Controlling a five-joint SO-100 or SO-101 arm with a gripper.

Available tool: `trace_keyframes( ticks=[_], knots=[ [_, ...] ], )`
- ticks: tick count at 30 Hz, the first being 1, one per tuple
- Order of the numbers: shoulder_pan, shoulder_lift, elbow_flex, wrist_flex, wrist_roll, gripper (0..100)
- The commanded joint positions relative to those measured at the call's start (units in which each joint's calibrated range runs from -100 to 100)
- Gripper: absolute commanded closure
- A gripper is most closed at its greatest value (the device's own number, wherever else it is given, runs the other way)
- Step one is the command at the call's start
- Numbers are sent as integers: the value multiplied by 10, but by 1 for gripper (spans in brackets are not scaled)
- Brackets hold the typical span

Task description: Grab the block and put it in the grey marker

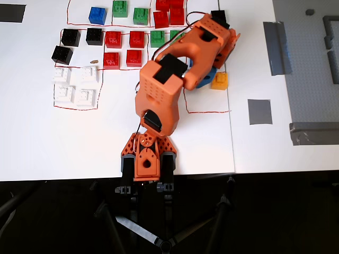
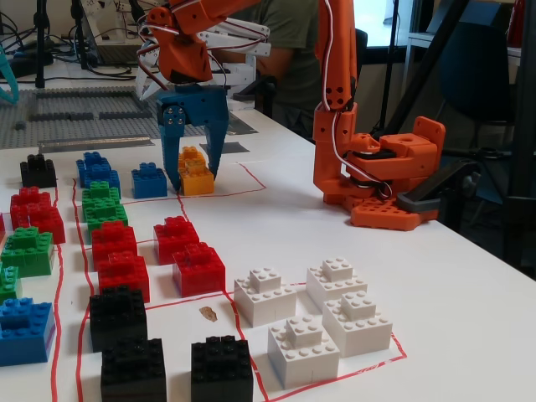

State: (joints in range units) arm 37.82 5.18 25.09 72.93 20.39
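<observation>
In the fixed view two yellow-orange blocks stand one behind the other. My gripper [image 2: 194,178] is open, its blue fingers [image 2: 173,159] reaching down on either side of the nearer block [image 2: 198,179]. The farther block [image 2: 191,155] stands free just behind it. In the overhead view the arm hides the straddled block and most of the gripper [image 1: 205,80]; only the free block [image 1: 220,80] shows beside it. The grey marker [image 1: 259,111] lies bare on the white table, to the right of and below the blocks in the overhead view. In the fixed view the grey marker [image 2: 235,148] sits just beyond the gripper.
Red, green, blue, black and white blocks [image 1: 77,87] fill red-outlined zones left of the arm. A blue block [image 2: 152,180] stands close to the left finger. Long grey tape strips [image 1: 275,47] and a grey baseplate [image 1: 312,63] lie at the right. The arm's base [image 1: 147,159] sits near the table's front edge.
</observation>
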Motion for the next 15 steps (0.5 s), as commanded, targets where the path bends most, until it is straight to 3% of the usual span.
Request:
trace_keyframes(
  ticks=[1,7,15],
  knots=[
    [8,-28,-13,4,-5,97],
    [9,-29,-48,41,-9,100],
    [6,-60,-142,192,-9,100]
  ],
)
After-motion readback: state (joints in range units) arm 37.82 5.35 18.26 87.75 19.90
